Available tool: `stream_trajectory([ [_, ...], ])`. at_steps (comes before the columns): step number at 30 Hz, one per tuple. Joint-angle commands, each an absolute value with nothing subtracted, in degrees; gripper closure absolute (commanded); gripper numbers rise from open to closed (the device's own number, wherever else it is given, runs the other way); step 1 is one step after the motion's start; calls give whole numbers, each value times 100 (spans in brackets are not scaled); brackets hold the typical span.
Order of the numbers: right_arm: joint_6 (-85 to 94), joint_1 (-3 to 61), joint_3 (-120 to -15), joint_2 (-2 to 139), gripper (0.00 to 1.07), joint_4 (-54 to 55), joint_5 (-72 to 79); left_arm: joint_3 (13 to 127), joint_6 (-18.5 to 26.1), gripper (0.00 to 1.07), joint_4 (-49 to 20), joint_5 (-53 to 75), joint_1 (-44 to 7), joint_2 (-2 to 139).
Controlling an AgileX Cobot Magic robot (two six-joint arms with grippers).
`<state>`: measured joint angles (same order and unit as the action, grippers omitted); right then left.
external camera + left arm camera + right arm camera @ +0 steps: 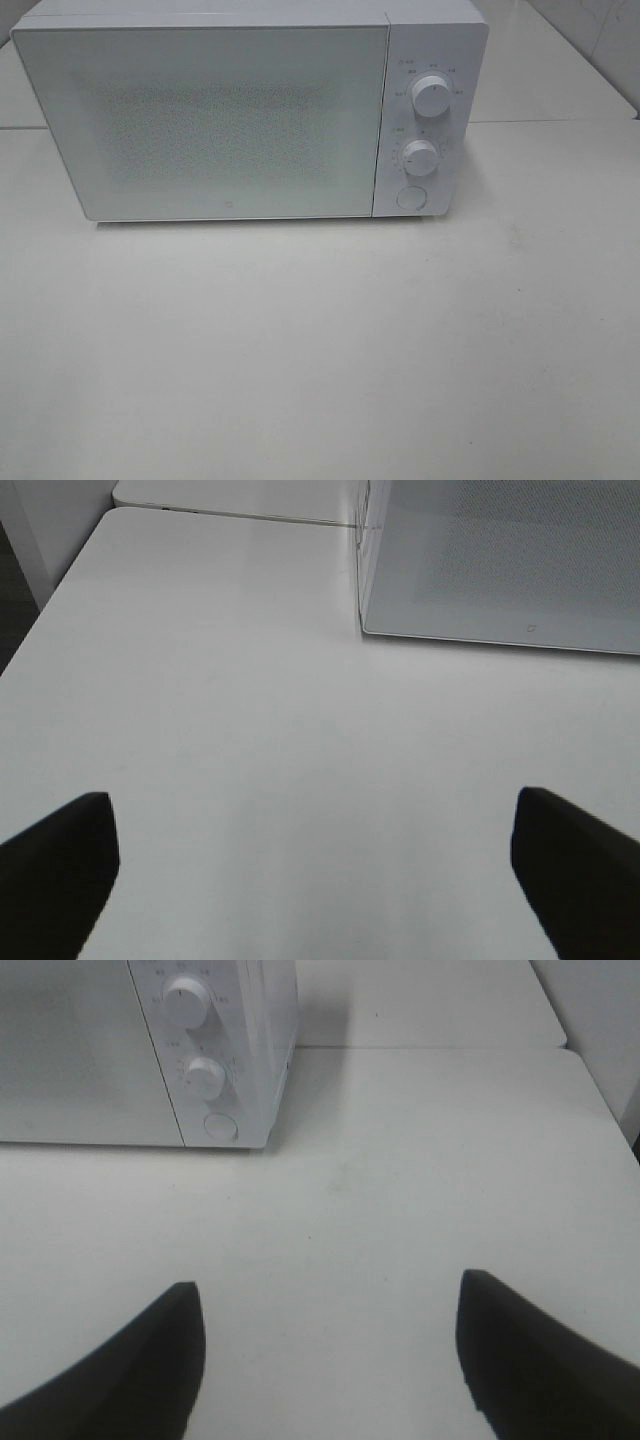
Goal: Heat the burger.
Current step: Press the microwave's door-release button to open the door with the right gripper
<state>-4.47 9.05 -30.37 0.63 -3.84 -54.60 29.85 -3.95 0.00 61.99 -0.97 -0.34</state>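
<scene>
Notably, left pincer [310, 810] and right pincer [330, 1285] hang open, empty; the microwave [230, 120] at the far edge of the surface [320, 350] is shut, and a misaimed press on its button [411, 197] could turn a dial [421, 158].

microwave [230, 120]: on the tabletop [320, 350], toward its far edge, front facing the near edge.
door [200, 120]: fills the left and middle of the microwave's front.
upper knob [431, 97]: right of the door, above the lower knob [421, 158].
round button [410, 197]: below both knobs.
left tool [315, 870]: above the tabletop toward its left edge, before the microwave's left corner.
right tool [330, 1350]: above the tabletop toward its right edge, before the knobs' side.
</scene>
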Motion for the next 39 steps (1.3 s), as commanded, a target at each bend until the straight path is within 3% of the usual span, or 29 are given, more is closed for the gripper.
stream_trajectory([
  [1, -413, 865, -3128, 384, 37, -384, -4945, 2979, -407, 6, 0, 6131, -86, -97],
  [31, -435, 865, -3019, 4314, 37, -424, -476, 2979, -407, 6, 0, 6131, -86, -97],
  [39, -458, 865, -2212, 5243, 37, -504, 2223, 2979, -407, 6, 0, 6131, -86, -97],
])
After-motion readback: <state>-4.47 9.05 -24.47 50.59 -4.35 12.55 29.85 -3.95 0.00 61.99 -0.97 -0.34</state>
